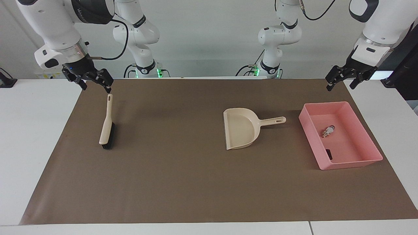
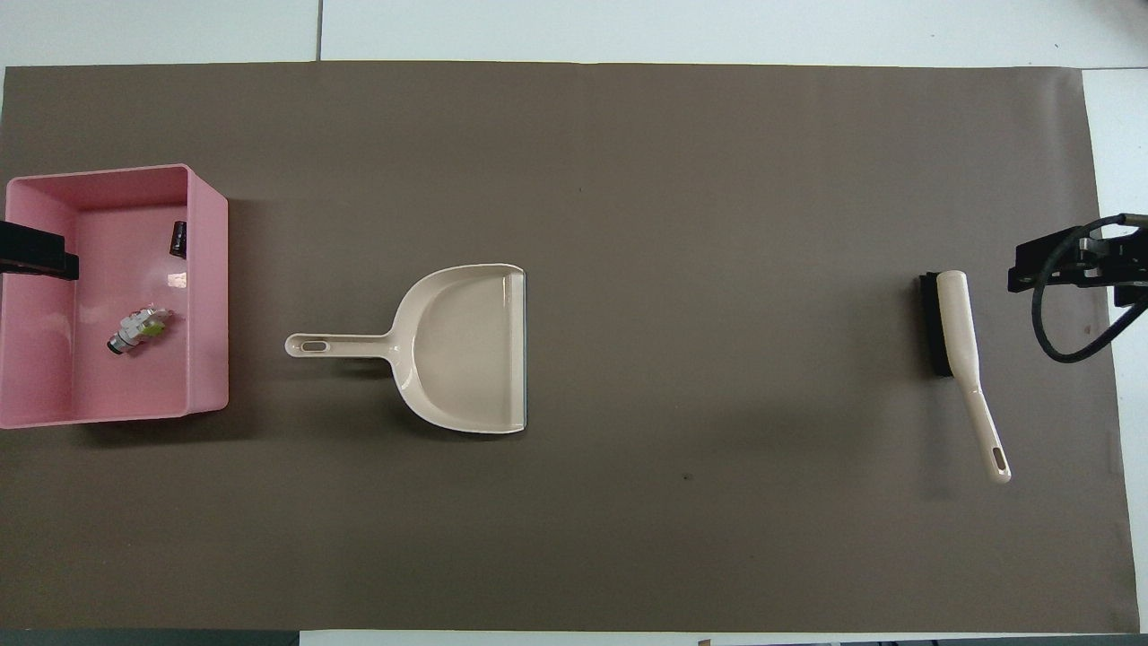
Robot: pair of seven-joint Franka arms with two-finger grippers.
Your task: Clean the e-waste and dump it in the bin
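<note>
Pink plastic, the bin (image 1: 365,130) sits on the brown mat (image 1: 183,182) at the left arm's end of the tabletop (image 1: 36,130). Both e-waste bits lie in it: the whitish-grey piece (image 1: 328,131) mid-floor, the black block (image 1: 329,154) against a wall, farther from the robots. The beige dustpan (image 1: 241,129) lies beside the bin, empty, its handle toward the bin. The brush (image 1: 106,125) lies toward the right arm's end. The left claw (image 1: 339,83) hangs released above the mat's edge near the bin; the right claw (image 1: 95,85), also released, hangs high above the table, off to the side of the brush.
</note>
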